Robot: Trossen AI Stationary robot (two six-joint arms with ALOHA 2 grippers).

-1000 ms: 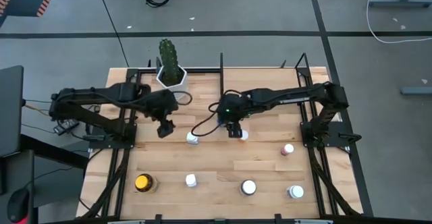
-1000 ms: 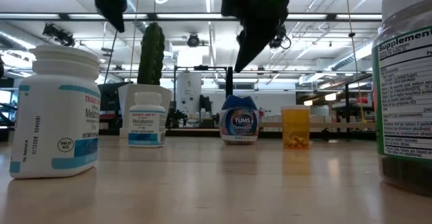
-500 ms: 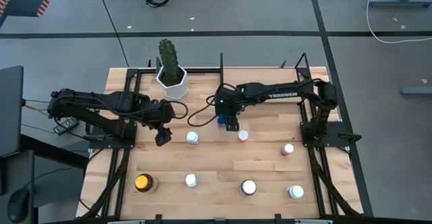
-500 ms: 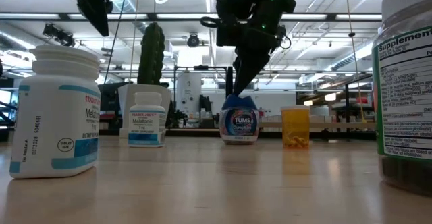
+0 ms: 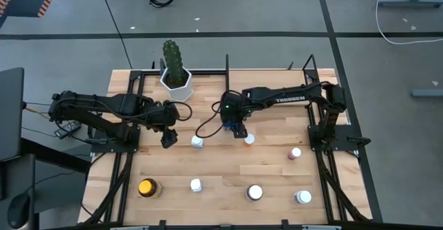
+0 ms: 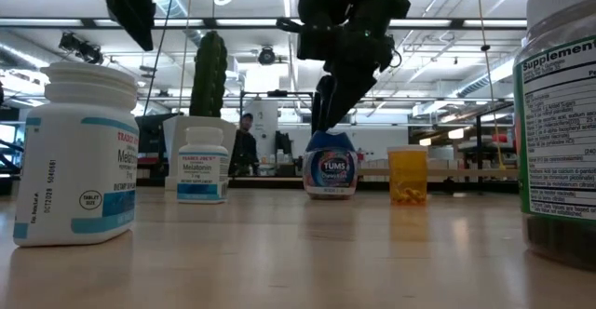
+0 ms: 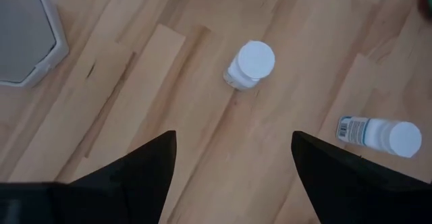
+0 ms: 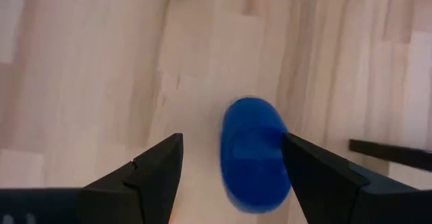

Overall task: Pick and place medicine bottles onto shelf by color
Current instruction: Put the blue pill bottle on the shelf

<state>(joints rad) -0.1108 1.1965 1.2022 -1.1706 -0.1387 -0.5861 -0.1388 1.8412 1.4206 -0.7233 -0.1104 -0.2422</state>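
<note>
The slatted wooden table (image 5: 277,161) fills the middle of the overhead view, with a black-framed shelf (image 5: 277,84) running along its far edge from about eleven to one o'clock. At eleven o'clock stands a cactus (image 5: 172,58) in a white six-sided pot (image 5: 176,81). The right arm reaches in from three o'clock to the table's centre, where the right hand (image 5: 235,127) hangs directly over a blue-capped bottle (image 8: 255,153) — its fingers are spread wide to either side of the cap and not touching it. The left arm comes in from nine o'clock; the left hand (image 5: 167,138) is raised above the table, its fingers apart and holding nothing, with a white-capped bottle (image 7: 250,65) standing just beyond them. An orange bottle (image 6: 407,174) stands just beside the blue-capped one, toward three o'clock. Along the near edge, from seven to five o'clock, stand an amber bottle (image 5: 147,187), a small white bottle (image 5: 196,185), a wide white-lidded jar (image 5: 255,192) and another white bottle (image 5: 302,197) — a pink bottle (image 5: 295,153) sits at four o'clock.
</note>
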